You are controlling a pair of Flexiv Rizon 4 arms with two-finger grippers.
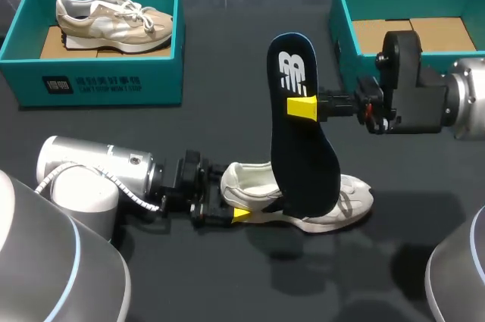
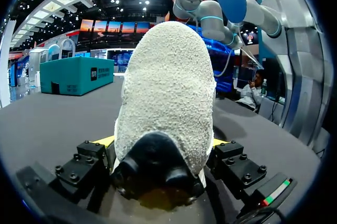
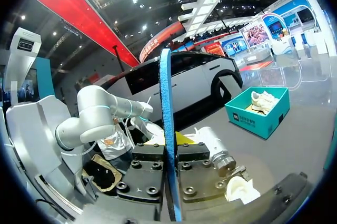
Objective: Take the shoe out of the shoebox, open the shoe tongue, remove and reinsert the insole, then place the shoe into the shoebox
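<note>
1. The left shoebox (image 1: pixel 98 72) is blue-green and sits at the far left of the black table (image 1: pixel 227 276).
2. A tan shoe (image 1: pixel 114 23) with white laces stands on its sole inside this box, on the brown cardboard floor.
3. The right shoebox (image 1: pixel 345 26) is the same blue-green and sits at the far right. Its brown cardboard floor (image 1: pixel 413 34) shows inside.
4. The white shoe (image 1: pixel 303 201) is out of both boxes. It stands on its sole on the table, near the front and between the two arms, with its toe pointing to the right.
5. The white shoe looks soft and fuzzy at the back, with a dark patch low on the heel. Its sole is white too.
6. The left gripper (image 1: pixel 239 212) comes in low from the left. Its two yellow tips press the heel of the white shoe from both sides, so it has a tight hold on the shoe.
7. The insole (image 1: pixel 303 140) is dark blue with a white mark near its top. It stands up tall, and its bottom end is down at the mouth of the white shoe.
8. The right gripper (image 1: pixel 303 107) comes in from the right. Its fingers pinch the upper part of the insole flat between them.
</note>
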